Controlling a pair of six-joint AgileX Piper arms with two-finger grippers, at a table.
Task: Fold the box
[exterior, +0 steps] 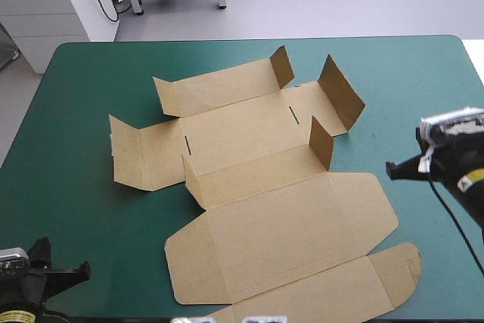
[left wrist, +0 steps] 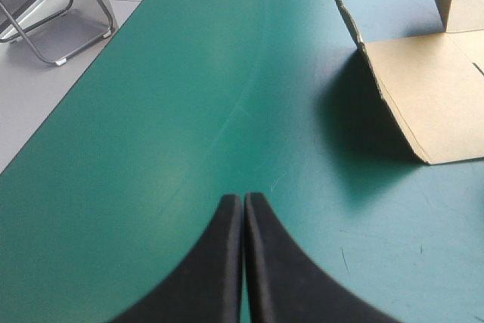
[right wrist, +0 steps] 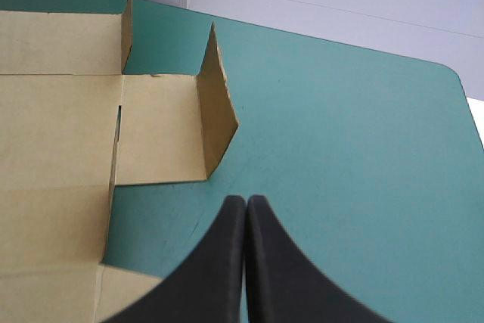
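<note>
Overhead view looking forward-down, wrist views low, both sharing the box (exterior: 249,138)

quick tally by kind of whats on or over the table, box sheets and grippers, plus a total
box: 1, a brown sheet lying open with a few flaps raised
grippers: 2, left gripper and right gripper, both black, shut, off the box
total: 3

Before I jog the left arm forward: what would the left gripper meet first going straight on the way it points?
Probably nothing: ahead of the shut left gripper lies only bare teal-green table cover up to the table's edge. The brown cardboard box sheet sits off to the side.
</note>
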